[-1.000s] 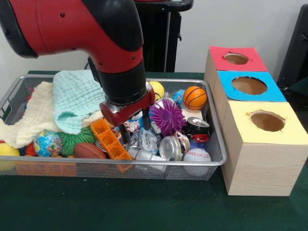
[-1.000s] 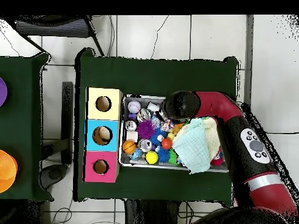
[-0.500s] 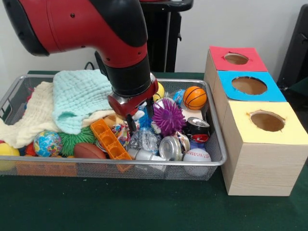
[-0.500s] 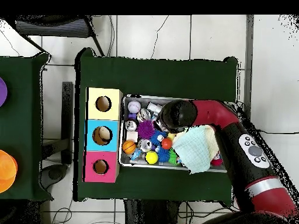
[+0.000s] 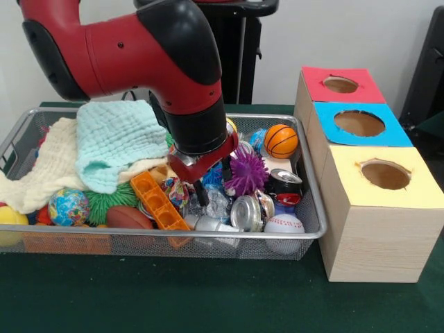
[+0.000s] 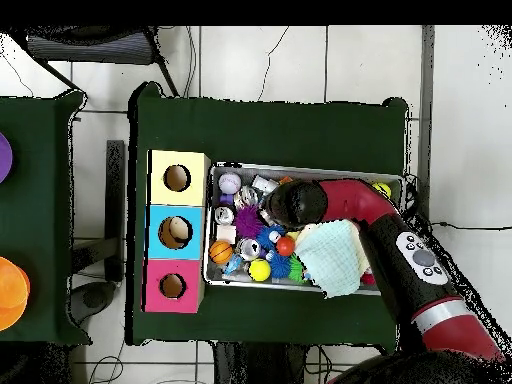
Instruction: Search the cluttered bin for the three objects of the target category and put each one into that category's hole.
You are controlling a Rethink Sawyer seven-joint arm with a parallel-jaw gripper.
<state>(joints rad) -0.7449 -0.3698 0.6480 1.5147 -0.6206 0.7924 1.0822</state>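
The wire mesh bin is full of clutter. My gripper is open and low in the bin's middle. One fingertip is down by a crinkled clear wrapper and the other is against the purple spiky ball. Nearby lie a silver can, a black and red can, a baseball, a small basketball and an orange block. In the overhead view the wrist hides the gripper over the bin.
A mint cloth and a cream cloth cover the bin's left half. A globe ball and a brown football lie at the front left. Boxes with holed red, blue and yellow tops stand right of the bin.
In the front view the arm has moved slightly right over the bin. The gripper has shifted from beside the orange block to between the wrapper and the purple spiky ball.
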